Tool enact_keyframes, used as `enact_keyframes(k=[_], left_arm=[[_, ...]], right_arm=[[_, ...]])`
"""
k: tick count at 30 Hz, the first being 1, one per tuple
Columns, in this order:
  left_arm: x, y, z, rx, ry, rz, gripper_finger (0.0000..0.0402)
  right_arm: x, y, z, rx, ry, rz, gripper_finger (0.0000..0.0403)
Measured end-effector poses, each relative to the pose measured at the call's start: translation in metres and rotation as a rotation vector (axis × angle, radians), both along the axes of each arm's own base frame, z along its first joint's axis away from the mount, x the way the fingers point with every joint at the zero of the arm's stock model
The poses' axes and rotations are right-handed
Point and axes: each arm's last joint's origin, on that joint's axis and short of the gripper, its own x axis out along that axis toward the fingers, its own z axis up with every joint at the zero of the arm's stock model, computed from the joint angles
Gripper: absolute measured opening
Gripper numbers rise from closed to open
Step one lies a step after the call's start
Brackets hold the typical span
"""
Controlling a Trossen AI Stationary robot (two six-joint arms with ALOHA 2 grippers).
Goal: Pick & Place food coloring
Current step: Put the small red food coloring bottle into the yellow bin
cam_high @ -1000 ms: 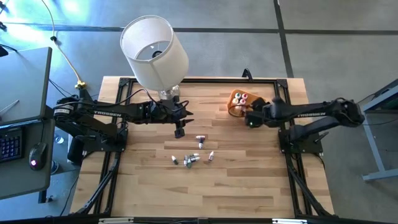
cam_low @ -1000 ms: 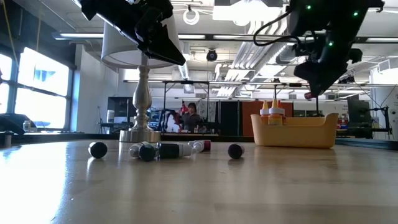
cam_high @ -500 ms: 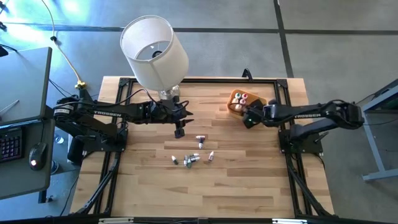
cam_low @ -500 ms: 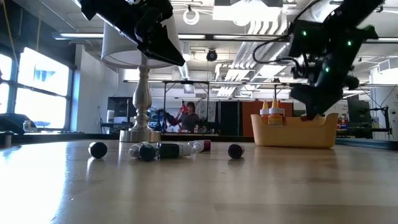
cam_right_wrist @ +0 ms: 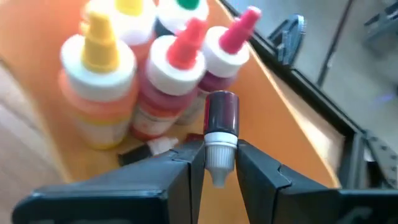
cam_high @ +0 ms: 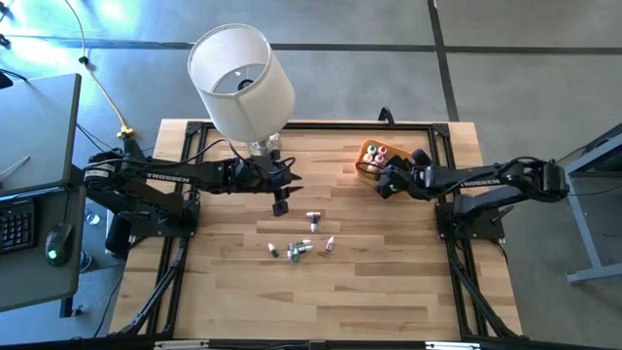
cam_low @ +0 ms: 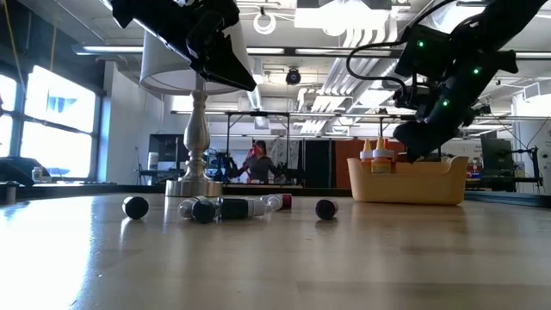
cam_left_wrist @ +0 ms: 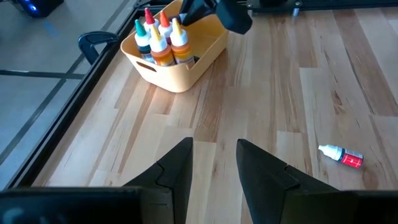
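A lamp (cam_high: 241, 83) stands at the table's (cam_high: 389, 282) far left. The bowl (cam_high: 366, 167) sits at the far right with bottles (cam_left_wrist: 161, 38) upright in it. Loose bottles (cam_high: 303, 240) lie scattered mid-table. The left gripper (cam_high: 281, 206) hangs between lamp and scatter; the right gripper (cam_high: 383, 188), holding a bottle (cam_right_wrist: 219, 134), hangs at the bowl's near edge.

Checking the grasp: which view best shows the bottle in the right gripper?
Right wrist view: the bottle sits pinched between the right gripper fingers, over the bowl. High, low and left wrist views show only the gripper at the bowl; bottle hidden.

lamp (cam_high: 241, 83) table's rear-left | orange tub (cam_left_wrist: 186, 62) rear-right | keyboard (cam_high: 15, 217), mouse (cam_high: 58, 243) side desk
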Motion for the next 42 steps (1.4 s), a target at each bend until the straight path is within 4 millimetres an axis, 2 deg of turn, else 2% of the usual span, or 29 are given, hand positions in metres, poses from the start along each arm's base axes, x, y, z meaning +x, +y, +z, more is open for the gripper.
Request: enact_keyframes(k=[6,15,17,19,23,28,35,42], left_arm=[[0.000,0.000,0.000,0.000,0.001,0.000,0.0119],[0.000,0.000,0.000,-0.001,0.001,0.000,0.0119],[0.000,0.000,0.000,0.000,0.001,-0.001,0.0119],[0.000,0.000,0.000,0.000,0.001,-0.001,0.0119],[0.000,0.000,0.000,0.000,0.000,0.000,0.0119],[0.000,0.000,0.000,0.000,0.000,0.000,0.0119],[0.000,0.000,0.000,0.000,0.000,0.000,0.0119],[0.000,0.000,0.000,0.000,-0.002,-0.001,0.0119]], right_arm=[[0.001,0.000,-0.001,0.084,-0.026,0.032,0.0092],[0.001,-0.007,-0.001,0.107,-0.068,-0.001,0.0153],[0.007,-0.006,0.001,0.152,-0.147,0.039,0.0160],[0.015,-0.001,0.004,0.200,-0.205,0.159,0.0162],[0.035,0.017,0.016,0.197,-0.338,0.397,0.0159],[0.049,0.049,0.028,0.241,-0.489,0.628,0.0157],[0.055,0.090,0.027,0.226,-0.523,0.731,0.0158],[0.071,0.119,0.012,0.269,-0.596,0.829,0.0156]])
